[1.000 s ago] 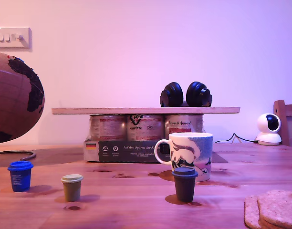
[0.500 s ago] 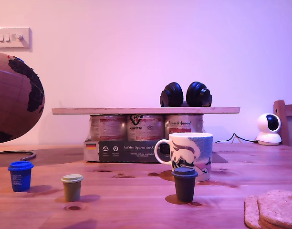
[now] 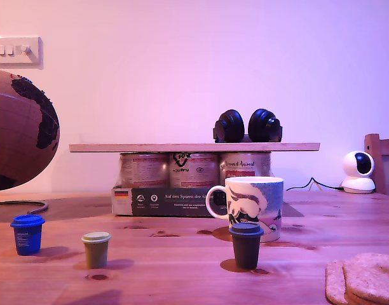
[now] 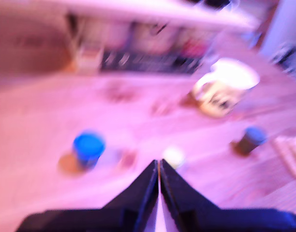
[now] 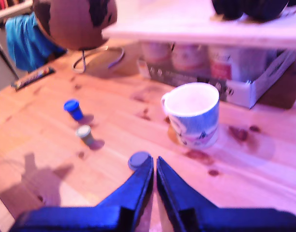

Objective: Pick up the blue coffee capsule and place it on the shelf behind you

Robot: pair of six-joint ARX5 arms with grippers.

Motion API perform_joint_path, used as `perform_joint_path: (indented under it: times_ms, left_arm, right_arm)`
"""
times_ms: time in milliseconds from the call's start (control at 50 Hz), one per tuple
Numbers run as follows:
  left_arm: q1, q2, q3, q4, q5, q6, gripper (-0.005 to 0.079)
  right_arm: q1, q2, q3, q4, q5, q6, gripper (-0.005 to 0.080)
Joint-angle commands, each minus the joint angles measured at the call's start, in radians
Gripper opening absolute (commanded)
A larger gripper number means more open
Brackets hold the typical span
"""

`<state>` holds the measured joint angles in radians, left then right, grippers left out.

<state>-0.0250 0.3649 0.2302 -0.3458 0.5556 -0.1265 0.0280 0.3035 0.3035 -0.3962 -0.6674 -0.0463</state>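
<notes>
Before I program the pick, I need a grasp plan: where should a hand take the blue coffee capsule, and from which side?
Grip the blue coffee capsule across its tapered body just under the wider rim, coming from above. It stands upright, clear of the olive capsule, and the rim should stop slipping.

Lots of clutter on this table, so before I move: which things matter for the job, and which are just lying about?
For the job: blue coffee capsule, shelf.

Lying about: olive-green capsule, dark brown capsule, mug, headphones, tin cans, globe, small camera, cork coasters.
</notes>
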Motion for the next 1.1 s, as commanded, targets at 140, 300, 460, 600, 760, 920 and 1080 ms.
perform_joint_path:
  times_ms: [140, 300, 460, 600, 760, 920, 1080]
  left_arm:
    - [-0.051, 0.156, 0.032, -0.006, -0.086, 0.069, 0.0069]
    - [-0.103, 0.266, 0.04, 0.058, -0.108, 0.082, 0.0357]
    - [-0.152, 0.333, 0.04, 0.131, -0.163, 0.113, 0.0433]
    - [-0.174, 0.383, 0.04, 0.198, -0.254, 0.113, 0.0433]
    - [-0.205, 0.428, 0.04, 0.284, -0.315, 0.113, 0.0432]
    - [-0.214, 0.507, 0.04, 0.329, -0.347, 0.138, 0.0448]
    - [-0.214, 0.615, 0.04, 0.397, -0.348, 0.135, 0.0476]
  right_arm:
    - [0.003, 0.036, -0.014, 0.009, -0.003, -0.007, -0.0012]
    - [0.003, 0.043, -0.014, 0.01, -0.003, -0.007, -0.0012]
    - [0.003, 0.045, -0.014, 0.01, -0.004, -0.006, -0.0012]
    - [0.003, 0.046, -0.014, 0.01, -0.004, -0.007, -0.0012]
    - [0.003, 0.046, -0.014, 0.01, -0.003, -0.007, -0.0012]
    - [0.003, 0.046, -0.014, 0.012, -0.003, -0.007, -0.0012]
    - [0.003, 0.047, -0.014, 0.018, -0.022, -0.005, -0.0012]
